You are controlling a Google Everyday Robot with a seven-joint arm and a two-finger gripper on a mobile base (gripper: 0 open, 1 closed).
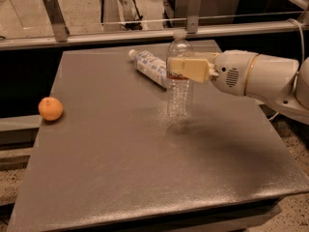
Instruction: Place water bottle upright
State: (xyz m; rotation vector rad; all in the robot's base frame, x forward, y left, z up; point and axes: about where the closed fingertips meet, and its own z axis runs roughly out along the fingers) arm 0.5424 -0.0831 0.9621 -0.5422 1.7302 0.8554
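Surface: a flat grey table with a matt top, seen from its near edge.
At 9 o'clock: a small round orange fruit sits at the table's left edge, well apart from my work.
Task thing: the clear, ribbed plastic water bottle with a white cap stands vertical, cap up, at about 1 o'clock from the table's middle.
My hand: my cream-coloured two-finger gripper reaches in from 3 o'clock and is clamped on the water bottle's upper body, just under the shoulder.
Behind, at 11 o'clock of it: a shorter bottle with a white-blue label lies on its side.
Far: a metal rail on posts runs along the back.
Done: the bottle is upright, its base at or just above the tabletop; I cannot tell which.
Left: settle the base, open my fingers, draw back toward 3 o'clock without tipping it.
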